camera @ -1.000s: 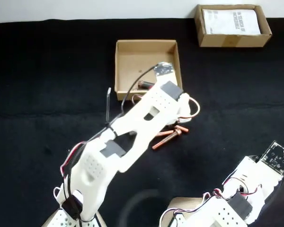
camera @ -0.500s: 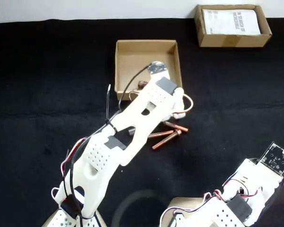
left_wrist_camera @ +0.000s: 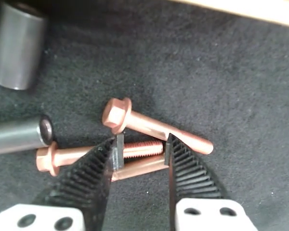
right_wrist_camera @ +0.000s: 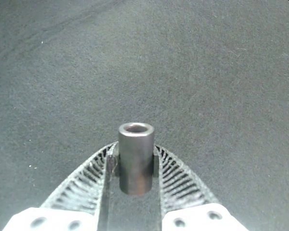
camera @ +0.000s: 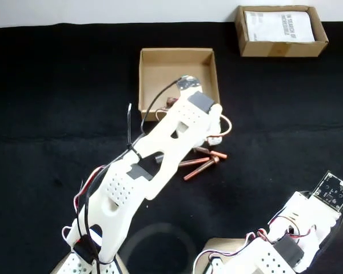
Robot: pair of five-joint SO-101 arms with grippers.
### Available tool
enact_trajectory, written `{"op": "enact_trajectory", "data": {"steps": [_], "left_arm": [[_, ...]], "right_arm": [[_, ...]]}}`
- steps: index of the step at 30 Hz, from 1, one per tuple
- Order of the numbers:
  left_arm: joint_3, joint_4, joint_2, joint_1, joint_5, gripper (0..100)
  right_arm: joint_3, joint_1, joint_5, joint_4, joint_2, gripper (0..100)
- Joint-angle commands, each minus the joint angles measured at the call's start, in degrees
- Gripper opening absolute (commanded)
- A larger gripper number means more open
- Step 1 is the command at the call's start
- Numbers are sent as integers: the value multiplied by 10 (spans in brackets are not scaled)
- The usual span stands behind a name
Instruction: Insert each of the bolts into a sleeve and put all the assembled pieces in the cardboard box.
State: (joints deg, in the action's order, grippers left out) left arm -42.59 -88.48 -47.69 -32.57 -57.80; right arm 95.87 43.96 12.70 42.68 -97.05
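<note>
**Left pincer open over bolts by the box, right pincer clamped on a sleeve**

The white left arm (camera: 160, 154) slants up to the near wall of the open brown cardboard box (camera: 166, 74). The left gripper (left_wrist_camera: 142, 147) sits low over the black cloth table (camera: 57, 85) just in front of that box. Its jaws are apart, one on either side of a threaded shank, and do not pinch it.

Inside the box, by the near wall, is a dark cylindrical piece (camera: 172, 102). The arm half hides it, so I cannot tell what it is.

Three copper-coloured hex-head bolts (left_wrist_camera: 154, 129) lie in a loose pile in front of the box's near right corner, touching and crossing. They have flanged hex heads and smooth shanks, and thread shows at one tip. Two dark grey metal sleeves (left_wrist_camera: 15, 45) lie next to the pile. They are short plain tubes, and one has its open end just beside a bolt head.

Well right of the box and farther forward, the right gripper (right_wrist_camera: 135, 154) is closed on a third dark grey tubular sleeve (right_wrist_camera: 135, 166). It grips the lower half, with the bore open toward the camera, above the cloth.

Far right, behind the box, a second cardboard box (camera: 280, 49) holds a printed white sheet (camera: 279, 25).
</note>
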Motion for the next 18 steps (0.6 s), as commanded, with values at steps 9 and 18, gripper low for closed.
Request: {"op": "enact_trajectory", "data": {"steps": [9,18], "left_arm": [[-22,2,-36,-8,-3,160],[-27,53,-85,6,-3,161]], "right_arm": [[11,-34,7,-1,-9,8],[11,-31,10,0,-9,8]]}}
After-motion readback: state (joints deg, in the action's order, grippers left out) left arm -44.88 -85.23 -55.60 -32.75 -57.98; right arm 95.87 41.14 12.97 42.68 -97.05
